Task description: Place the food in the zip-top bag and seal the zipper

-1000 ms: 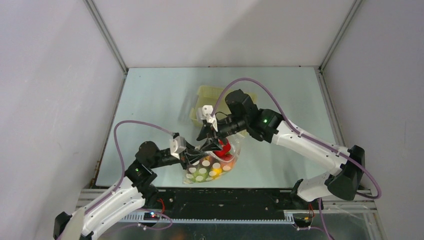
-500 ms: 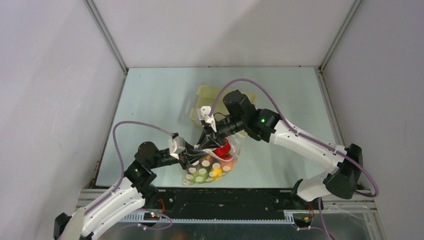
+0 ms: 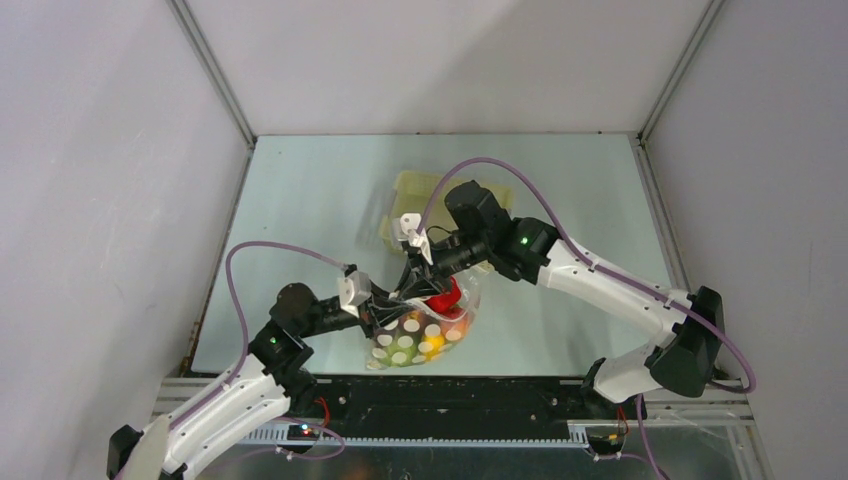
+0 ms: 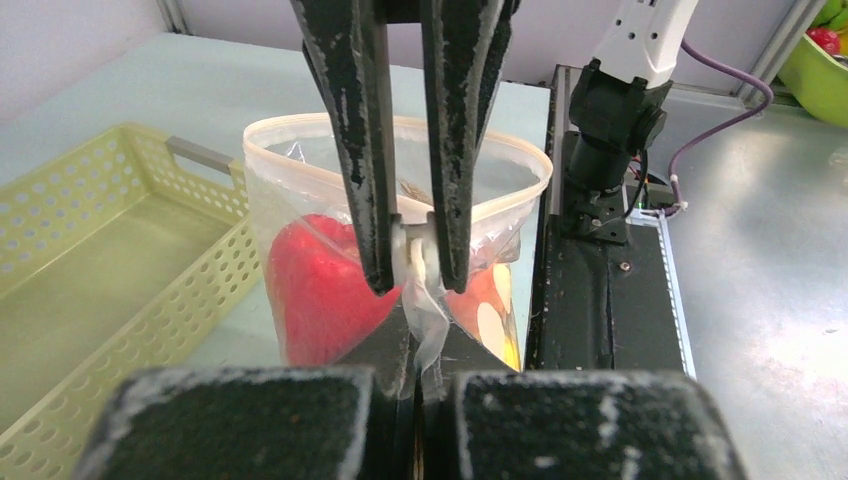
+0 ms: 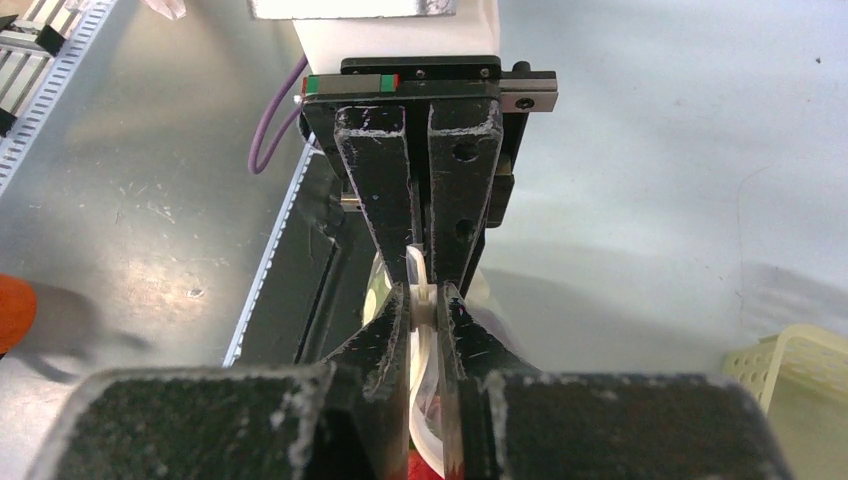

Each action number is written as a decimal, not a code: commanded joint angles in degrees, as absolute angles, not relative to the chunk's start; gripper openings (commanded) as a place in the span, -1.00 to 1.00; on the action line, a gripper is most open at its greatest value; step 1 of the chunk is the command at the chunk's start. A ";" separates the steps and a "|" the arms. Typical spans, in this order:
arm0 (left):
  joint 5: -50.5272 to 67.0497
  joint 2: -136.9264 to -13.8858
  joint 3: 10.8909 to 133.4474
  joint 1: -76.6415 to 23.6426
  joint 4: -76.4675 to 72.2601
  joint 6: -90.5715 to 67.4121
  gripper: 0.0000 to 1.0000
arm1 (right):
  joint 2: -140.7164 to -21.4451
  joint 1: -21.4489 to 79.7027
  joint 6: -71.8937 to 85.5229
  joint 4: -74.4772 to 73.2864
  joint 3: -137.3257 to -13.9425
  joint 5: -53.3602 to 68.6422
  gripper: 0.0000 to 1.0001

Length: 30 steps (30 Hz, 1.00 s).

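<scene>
Top external view: both arms meet over the near middle of the desk point(image 3: 300, 190), where the bag point(image 3: 425, 338) sits with its dotted side up. It holds red, green and yellow food point(image 3: 445, 298). The left end effector point(image 4: 417, 345) and right end effector point(image 4: 417, 272) are each clamped narrow on the same pinched stretch of the zipper point(image 4: 530, 150), tips almost touching. Beyond them the mouth gapes in a loop. A yellow basket point(image 4: 90, 270) lies just beside the bag.

On my pale green bench point(image 3: 300, 190) a pale yellow latticed basket point(image 3: 410, 190) lies toward the far side. Off past my bench's near edge sits a bright green tub point(image 4: 822, 80).
</scene>
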State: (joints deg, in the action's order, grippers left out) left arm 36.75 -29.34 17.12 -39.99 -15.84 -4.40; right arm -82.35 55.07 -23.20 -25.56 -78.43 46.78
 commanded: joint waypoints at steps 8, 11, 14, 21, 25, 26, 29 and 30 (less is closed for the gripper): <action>34.84 -27.04 18.33 -40.15 -21.80 -6.00 -0.99 | -83.54 55.40 -25.24 -30.76 -78.66 41.58 -0.95; 35.02 -26.82 18.14 -40.08 -21.53 -5.81 -1.00 | -83.13 55.28 -25.46 -31.42 -78.71 39.91 -0.95; 34.91 -26.61 17.84 -40.08 -21.79 -6.05 -1.00 | -82.28 54.99 -25.64 -32.41 -78.69 39.02 -0.95; 33.67 -25.50 16.97 -40.07 -22.40 -6.19 -1.00 | -80.91 54.29 -26.42 -35.06 -78.66 37.55 -0.97; 32.82 -25.00 16.51 -40.10 -22.82 -6.65 -0.99 | -80.04 53.94 -26.54 -35.61 -78.12 36.56 -0.98; 32.44 -24.77 16.52 -40.13 -22.89 -6.78 -1.00 | -79.84 53.78 -26.45 -35.60 -77.85 36.26 -0.98; 31.50 -24.32 16.17 -40.08 -23.17 -7.05 -1.00 | -78.94 53.34 -26.14 -35.55 -77.39 36.20 -0.98; 31.30 -24.25 16.09 -40.04 -23.36 -7.26 -1.00 | -78.62 53.26 -26.03 -35.49 -77.16 36.21 -0.98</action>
State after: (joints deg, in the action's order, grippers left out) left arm 33.12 -26.28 15.75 -40.01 -15.88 -6.09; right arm -81.25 55.05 -25.50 -30.44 -78.32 39.92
